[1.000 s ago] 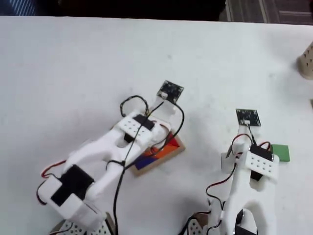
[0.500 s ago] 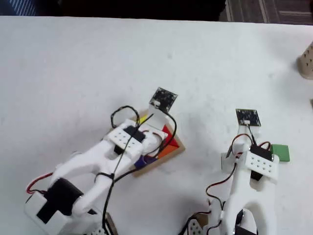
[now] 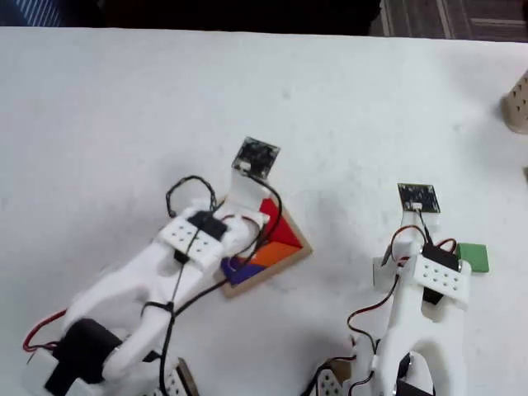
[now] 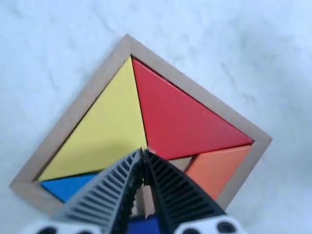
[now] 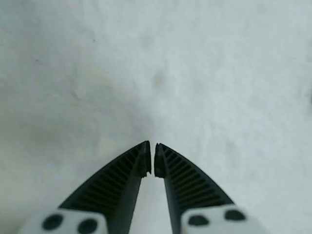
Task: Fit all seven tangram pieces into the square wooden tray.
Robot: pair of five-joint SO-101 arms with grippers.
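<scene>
Tray (image 3: 277, 267) sits at 6 o'clock from the centre of the table (image 3: 124, 107) in the high view. Your left arm (image 3: 169, 260) comes in over it from 8 o'clock and covers its 9 o'clock side.

Check the left wrist view: yellow triangle (image 4: 105, 129) and red triangle (image 4: 183, 117) lie flat inside, sharing one long edge. Orange piece (image 4: 218, 165) touches the red and blue piece (image 4: 68, 185) touches the yellow. A patch of bare wood (image 4: 178, 164) shows between red and orange.

Your left gripper (image 4: 144, 155) is over the middle of the tray, right where yellow meets red, fingers clenched together on nothing. Whether the tips touch the pieces, you can't tell.

Over on the other side, green piece (image 3: 474, 257) lies on the table at 3 o'clock from the tray, well apart from it and just beside your right arm (image 3: 433, 285). Right gripper (image 5: 151, 158) hangs above bare table, fingers pinched to a hairline slit, nothing between them. A perforated wooden block (image 3: 517, 103) stands at the table's 2 o'clock edge.
</scene>
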